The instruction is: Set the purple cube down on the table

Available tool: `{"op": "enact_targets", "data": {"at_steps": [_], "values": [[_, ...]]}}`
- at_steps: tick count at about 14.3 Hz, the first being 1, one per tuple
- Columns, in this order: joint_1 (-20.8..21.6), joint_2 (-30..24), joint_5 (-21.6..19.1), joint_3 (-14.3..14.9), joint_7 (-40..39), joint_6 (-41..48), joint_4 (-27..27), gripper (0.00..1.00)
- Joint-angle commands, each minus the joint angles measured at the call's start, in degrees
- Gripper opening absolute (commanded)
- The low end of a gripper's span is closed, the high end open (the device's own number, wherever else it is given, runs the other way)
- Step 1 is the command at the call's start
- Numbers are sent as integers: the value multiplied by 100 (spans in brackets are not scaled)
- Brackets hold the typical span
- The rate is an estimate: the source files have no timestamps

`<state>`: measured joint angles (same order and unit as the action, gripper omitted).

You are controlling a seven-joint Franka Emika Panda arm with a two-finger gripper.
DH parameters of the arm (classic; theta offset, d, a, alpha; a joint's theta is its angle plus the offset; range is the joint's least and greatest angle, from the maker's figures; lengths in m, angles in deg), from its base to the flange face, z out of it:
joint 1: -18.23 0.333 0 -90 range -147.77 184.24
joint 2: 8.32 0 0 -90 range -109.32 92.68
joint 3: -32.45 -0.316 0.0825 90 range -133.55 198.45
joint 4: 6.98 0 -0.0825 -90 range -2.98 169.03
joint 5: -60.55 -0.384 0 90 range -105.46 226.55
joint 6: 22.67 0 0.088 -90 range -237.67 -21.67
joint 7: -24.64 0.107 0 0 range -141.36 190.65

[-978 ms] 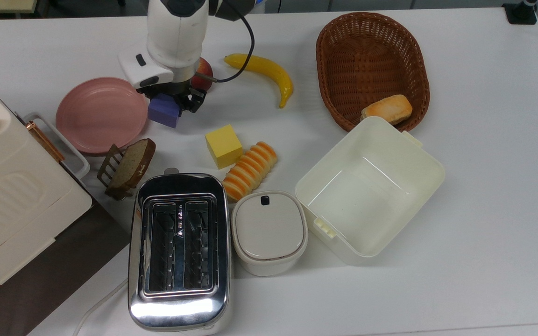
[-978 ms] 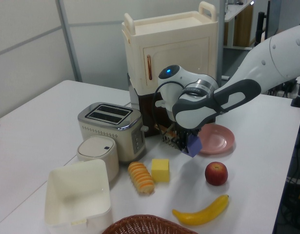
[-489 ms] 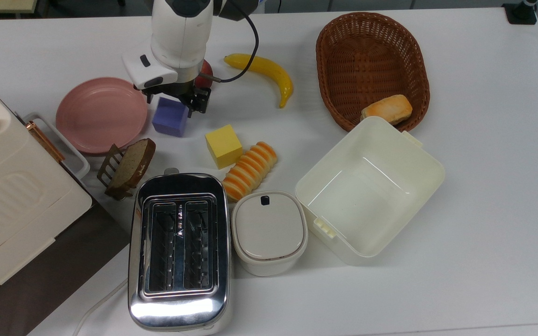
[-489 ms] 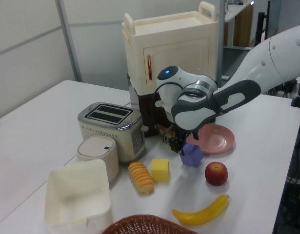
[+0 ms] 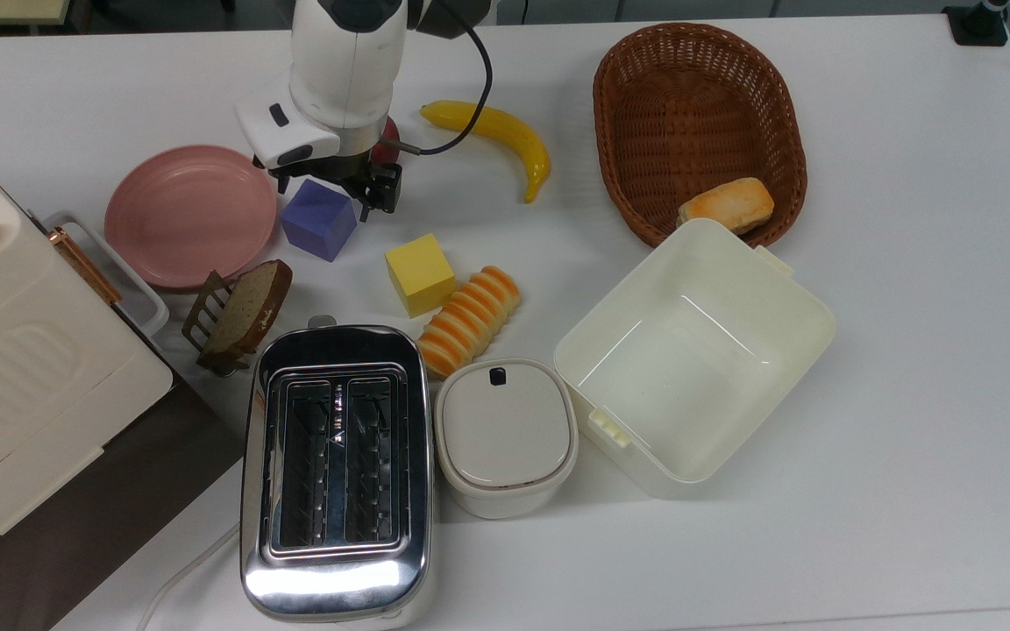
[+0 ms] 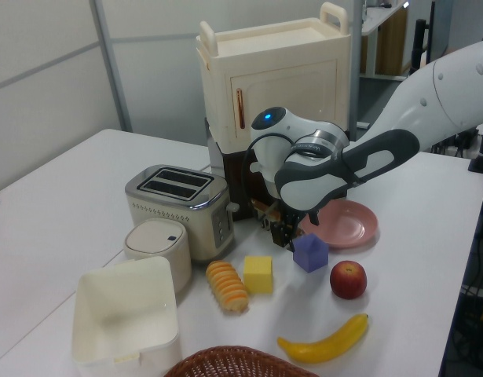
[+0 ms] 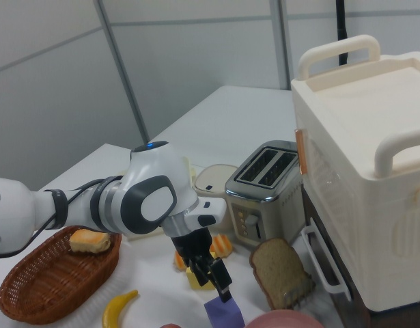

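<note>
Resting on the table (image 5: 908,307), the purple cube (image 5: 319,219) sits on the white surface just right of the pink plate (image 5: 189,215) in the top view, apart from the plate's rim and well clear of the yellow cube (image 5: 418,272) nearer the toaster (image 5: 336,469). Judged from how things lie, the main work looks done: the cube stands on the tabletop on its own, with nothing holding it. What is left, as far as can be told, is for the arm to draw away without knocking it. The gripper (image 5: 349,187) hangs just above and at the far edge of the cube in the top view, its jaws spread and empty; one dark finger shows to the right of the cube's far corner. In the left view the gripper (image 6: 287,233) sits just left of the purple cube (image 6: 310,252), close beside it but not clasping it. In the right view the fingertips (image 7: 224,292) hover right over the cube's top (image 7: 223,313), so any sideways move could nudge it.
</note>
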<state>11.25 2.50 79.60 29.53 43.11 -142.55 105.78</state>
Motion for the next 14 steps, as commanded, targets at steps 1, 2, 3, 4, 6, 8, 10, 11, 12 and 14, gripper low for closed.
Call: {"op": "enact_targets", "data": {"at_steps": [1,2,3,4,6,8,10,11,12,14], "values": [[48,-256,45,-6,130,149,-16,100],[83,-335,19,-6,130,514,-199,100],[171,-405,-68,-6,122,840,-401,100],[224,-458,-226,-6,87,1209,-664,100],[259,-529,-647,-6,-314,1999,-1235,100],[277,-625,-1069,72,-738,2467,-1562,100],[312,-827,-1325,143,-933,2671,-1634,100],[504,-906,-1361,335,-933,2724,-1634,100],[749,-968,-1413,632,-942,2820,-1643,100],[857,-1004,-1519,811,-977,2891,-1704,100]]}}
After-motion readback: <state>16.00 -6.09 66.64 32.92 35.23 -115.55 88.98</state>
